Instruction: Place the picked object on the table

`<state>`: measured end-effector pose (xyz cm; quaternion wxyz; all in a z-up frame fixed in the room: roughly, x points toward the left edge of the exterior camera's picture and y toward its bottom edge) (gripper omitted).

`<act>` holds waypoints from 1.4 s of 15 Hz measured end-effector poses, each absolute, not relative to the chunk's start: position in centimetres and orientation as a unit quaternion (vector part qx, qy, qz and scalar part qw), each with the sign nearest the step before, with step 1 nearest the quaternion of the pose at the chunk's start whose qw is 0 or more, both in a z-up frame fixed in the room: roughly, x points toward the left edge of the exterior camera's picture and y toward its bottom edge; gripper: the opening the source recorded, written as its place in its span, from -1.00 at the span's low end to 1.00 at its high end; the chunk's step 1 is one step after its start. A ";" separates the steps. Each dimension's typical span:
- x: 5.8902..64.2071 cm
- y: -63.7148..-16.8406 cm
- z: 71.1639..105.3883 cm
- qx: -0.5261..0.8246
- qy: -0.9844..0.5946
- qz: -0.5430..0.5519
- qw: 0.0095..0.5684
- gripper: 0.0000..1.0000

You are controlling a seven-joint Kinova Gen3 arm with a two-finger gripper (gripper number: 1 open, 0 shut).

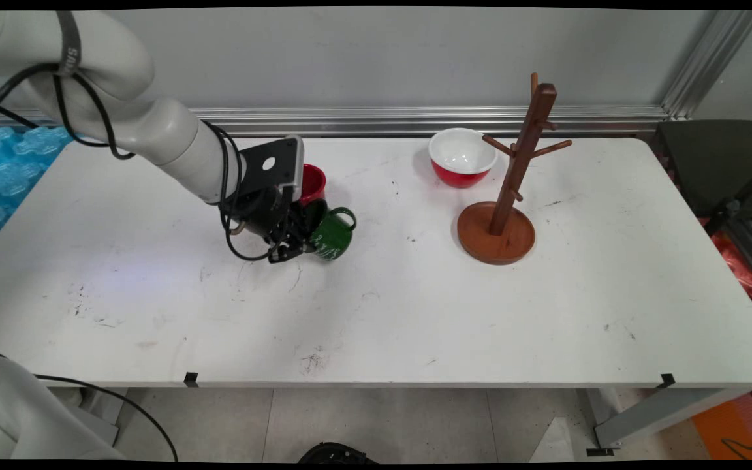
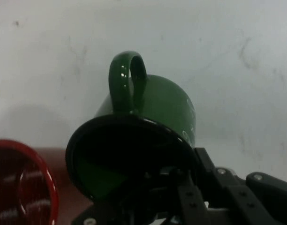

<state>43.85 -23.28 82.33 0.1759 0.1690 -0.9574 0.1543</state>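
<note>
In the main view, your gripper [image 1: 288, 251] was down at the green mug [image 1: 331, 236], which hung tilted in the grip, its handle up and to the right. The fingers sat at the mug's near-left rim, but from there you could not tell how they stood on it. A red cup [image 1: 311, 183] stood just behind the green mug, partly hidden by the wrist. Well to the right of the mug stood a wooden mug tree [image 1: 510, 189] on its round base, and a red bowl [image 1: 462, 157] with a white inside sat just behind and left of the tree.

The hand view showed you what the other hid: the mug's [image 2: 153, 108] black-edged mouth faced the camera, its handle pointing up in the picture, and the gripper [image 2: 181, 187] was clenched on the rim, one finger inside the mouth and one outside. The red cup's [image 2: 24, 187] rim lay just left of the mug. The tree and bowl were out of this view.
</note>
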 end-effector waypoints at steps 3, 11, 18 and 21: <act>43.9 -22.8 81.7 0.169 -0.960 0.158 0.156 -1.00; 42.7 -21.6 80.8 0.164 -0.964 0.179 0.106 -1.00; 41.4 -21.6 82.4 0.169 -0.959 0.206 0.101 -1.00; 41.0 -21.5 83.1 0.171 -0.957 0.210 0.104 -1.00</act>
